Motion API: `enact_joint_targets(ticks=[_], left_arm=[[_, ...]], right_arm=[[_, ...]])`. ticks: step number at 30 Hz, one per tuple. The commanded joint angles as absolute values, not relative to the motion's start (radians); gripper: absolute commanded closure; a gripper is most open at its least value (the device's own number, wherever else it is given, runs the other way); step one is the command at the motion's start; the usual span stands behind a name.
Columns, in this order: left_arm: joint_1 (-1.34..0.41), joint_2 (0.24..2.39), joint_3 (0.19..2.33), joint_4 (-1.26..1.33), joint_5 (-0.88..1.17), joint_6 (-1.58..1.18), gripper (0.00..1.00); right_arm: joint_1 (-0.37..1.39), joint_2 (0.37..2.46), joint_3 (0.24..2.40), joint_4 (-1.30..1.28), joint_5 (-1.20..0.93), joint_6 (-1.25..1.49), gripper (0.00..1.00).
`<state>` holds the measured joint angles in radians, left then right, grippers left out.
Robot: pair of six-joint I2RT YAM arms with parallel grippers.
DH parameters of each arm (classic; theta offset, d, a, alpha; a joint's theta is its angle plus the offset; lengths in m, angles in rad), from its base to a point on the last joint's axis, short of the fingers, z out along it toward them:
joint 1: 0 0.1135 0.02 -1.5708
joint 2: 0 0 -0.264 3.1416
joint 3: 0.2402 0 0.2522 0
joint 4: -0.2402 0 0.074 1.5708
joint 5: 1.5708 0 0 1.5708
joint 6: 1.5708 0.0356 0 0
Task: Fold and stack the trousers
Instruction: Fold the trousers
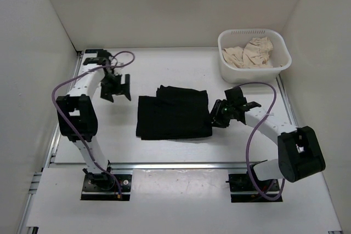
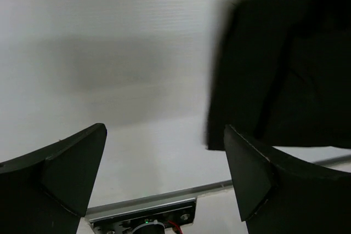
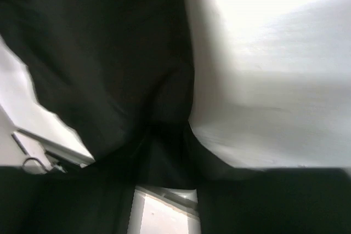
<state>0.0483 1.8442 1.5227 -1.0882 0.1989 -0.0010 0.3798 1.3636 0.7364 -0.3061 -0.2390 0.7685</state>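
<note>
The black trousers (image 1: 174, 113) lie folded in a rough rectangle at the middle of the white table, with a smaller folded layer on the far part. My right gripper (image 1: 213, 119) is at their right edge. In the right wrist view the black fabric (image 3: 109, 53) bunches into the right gripper (image 3: 170, 157), which is opening. My left gripper (image 1: 118, 94) hangs open and empty above the bare table, left of the trousers. The left wrist view shows the left gripper (image 2: 164, 173) with its jaws wide apart and the trousers (image 2: 285, 69) at the upper right.
A white basket (image 1: 247, 74) stands at the back right and holds a beige cloth garment (image 1: 249, 53). White walls close in the table at the left, back and right. A metal rail (image 1: 164, 164) runs along the table's near edge.
</note>
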Motion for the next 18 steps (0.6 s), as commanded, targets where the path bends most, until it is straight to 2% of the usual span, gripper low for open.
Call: enact_joint_targets(ticks=[1,4,8,11,13,18], left_arm=[[-0.124,1.827,1.603,-1.167,0.259,0.000,0.00],[-0.228,1.867,1.663,-1.222,0.320,0.000,0.00],[-0.359,1.988,1.712,-1.220,0.344,0.000,0.00],[-0.370,2.084,1.758,-1.210,0.331,0.000,0.13],[-0.370,2.126,1.784,-1.210,0.354,0.000,0.29],[-0.379,2.186,1.786,-1.201,0.345,0.000,0.31]], right_arm=[[0.364,1.388,0.778,-0.403,-0.196,0.692,0.48],[0.353,1.399,0.840,-0.437,-0.183,0.631,0.35],[0.344,1.419,0.862,-0.459,-0.173,0.597,0.34],[0.344,1.428,0.850,-0.437,-0.186,0.597,0.33],[0.344,1.428,0.818,-0.408,-0.186,0.607,0.33],[0.334,1.428,0.796,-0.383,-0.195,0.618,0.33]])
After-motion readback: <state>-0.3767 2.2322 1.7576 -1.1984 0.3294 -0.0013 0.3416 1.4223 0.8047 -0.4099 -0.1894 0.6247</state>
